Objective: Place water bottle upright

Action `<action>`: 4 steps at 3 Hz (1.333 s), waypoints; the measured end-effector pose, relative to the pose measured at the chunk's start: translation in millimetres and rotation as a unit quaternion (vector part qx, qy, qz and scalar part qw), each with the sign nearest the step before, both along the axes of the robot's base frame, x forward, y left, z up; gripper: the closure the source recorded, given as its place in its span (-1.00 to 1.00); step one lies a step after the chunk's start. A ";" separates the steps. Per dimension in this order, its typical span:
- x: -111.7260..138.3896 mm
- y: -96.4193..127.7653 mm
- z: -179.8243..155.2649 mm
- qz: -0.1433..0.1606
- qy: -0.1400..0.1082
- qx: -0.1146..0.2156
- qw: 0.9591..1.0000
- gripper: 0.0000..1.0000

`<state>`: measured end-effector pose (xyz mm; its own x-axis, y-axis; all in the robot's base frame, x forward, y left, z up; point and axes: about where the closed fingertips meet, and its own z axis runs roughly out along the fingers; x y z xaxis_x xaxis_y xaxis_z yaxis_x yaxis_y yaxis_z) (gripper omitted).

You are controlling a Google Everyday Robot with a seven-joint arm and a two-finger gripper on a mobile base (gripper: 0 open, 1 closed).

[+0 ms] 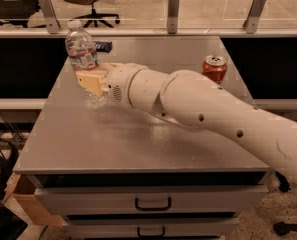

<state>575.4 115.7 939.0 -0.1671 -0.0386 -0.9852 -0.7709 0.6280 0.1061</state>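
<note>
The water bottle [83, 59] is clear and ribbed, with a white cap and a white label with red and blue bands. It stands nearly upright, leaning slightly left, with its base touching or just above the left part of the grey table [138, 139]. My gripper [90, 81] reaches in from the right on the white arm [198, 104] and is shut on the bottle's lower body, its tan fingers [92, 83] across the front.
An orange soda can [214, 68] stands upright at the table's right rear. A small dark packet [102, 46] lies at the rear behind the bottle. Drawers [153, 203] sit below the front edge. A glass barrier with metal posts runs behind; office chairs stand beyond.
</note>
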 end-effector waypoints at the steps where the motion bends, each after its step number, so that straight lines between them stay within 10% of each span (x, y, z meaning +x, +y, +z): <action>1: 11.0 1.6 11.5 -0.019 -0.054 0.012 0.998 1.00; 4: 19.9 5.0 -5.2 -0.027 -0.149 -0.038 0.988 1.00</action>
<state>595.3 120.8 933.8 0.1252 -0.1142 -0.9855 -0.7255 0.6670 -0.1695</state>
